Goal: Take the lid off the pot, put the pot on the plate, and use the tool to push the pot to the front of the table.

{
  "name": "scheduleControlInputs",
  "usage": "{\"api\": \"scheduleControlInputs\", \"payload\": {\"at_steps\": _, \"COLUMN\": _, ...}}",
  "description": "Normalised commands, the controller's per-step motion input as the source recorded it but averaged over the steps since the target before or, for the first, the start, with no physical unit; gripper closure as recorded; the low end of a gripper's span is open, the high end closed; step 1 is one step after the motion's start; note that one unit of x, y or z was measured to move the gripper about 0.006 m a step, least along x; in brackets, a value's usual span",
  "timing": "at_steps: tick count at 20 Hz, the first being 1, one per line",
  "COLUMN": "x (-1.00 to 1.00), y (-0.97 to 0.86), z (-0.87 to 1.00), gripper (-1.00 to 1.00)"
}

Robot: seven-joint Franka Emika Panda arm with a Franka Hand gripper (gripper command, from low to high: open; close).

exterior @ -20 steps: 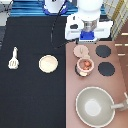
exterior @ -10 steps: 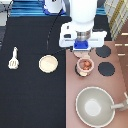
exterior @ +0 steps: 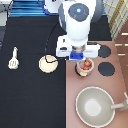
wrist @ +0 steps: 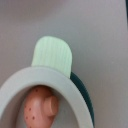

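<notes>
The tool lies untouched at the exterior view's left of the black surface; the plate sits bare beside it; right again, the gripper hangs directly over the pot on the stove panel. Wide or narrow, I cannot tell. The wrist view shows the pot open with food inside, so lid removal is not the step in hand. Half a second earlier the arm stood nearer the top.
</notes>
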Motion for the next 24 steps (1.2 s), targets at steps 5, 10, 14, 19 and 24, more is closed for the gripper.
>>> {"api": "scheduleControlInputs", "payload": {"at_steps": 5, "x": 0.01, "y": 0.01, "z": -0.42, "gripper": -1.00}}
{"api": "scheduleControlInputs", "payload": {"at_steps": 10, "x": -0.04, "y": 0.06, "z": -0.35, "gripper": -1.00}}
{"api": "scheduleControlInputs", "payload": {"at_steps": 14, "x": 0.00, "y": 0.01, "z": -0.34, "gripper": -1.00}}
{"api": "scheduleControlInputs", "payload": {"at_steps": 19, "x": 0.07, "y": 0.07, "z": -0.22, "gripper": -1.00}}
{"api": "scheduleControlInputs", "payload": {"at_steps": 24, "x": 0.11, "y": 0.15, "z": -0.10, "gripper": 1.00}}
